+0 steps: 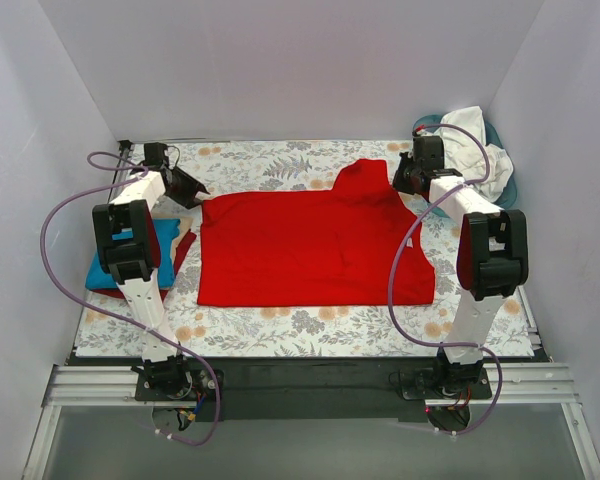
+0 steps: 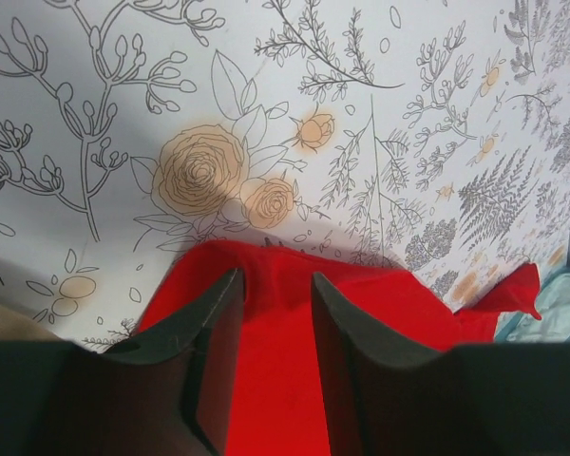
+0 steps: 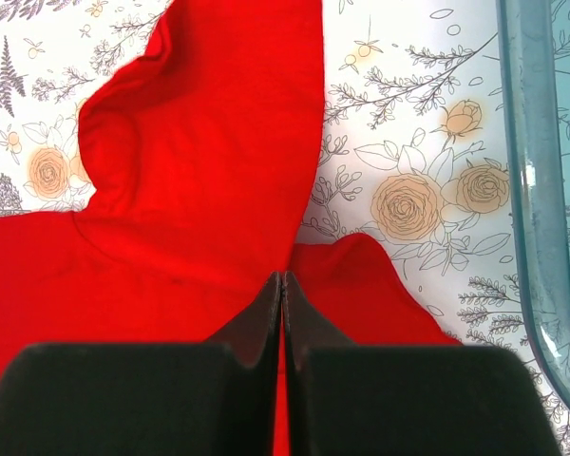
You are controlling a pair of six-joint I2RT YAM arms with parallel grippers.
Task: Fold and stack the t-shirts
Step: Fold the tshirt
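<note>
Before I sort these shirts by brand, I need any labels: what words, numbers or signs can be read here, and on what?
None readable. The red t-shirt, the floral table cloth and the teal basket show no words, numbers or logos.

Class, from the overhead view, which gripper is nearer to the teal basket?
Right. The right gripper is beside the basket in the far right corner; the left gripper is across the red t-shirt, at its far left corner.
</note>
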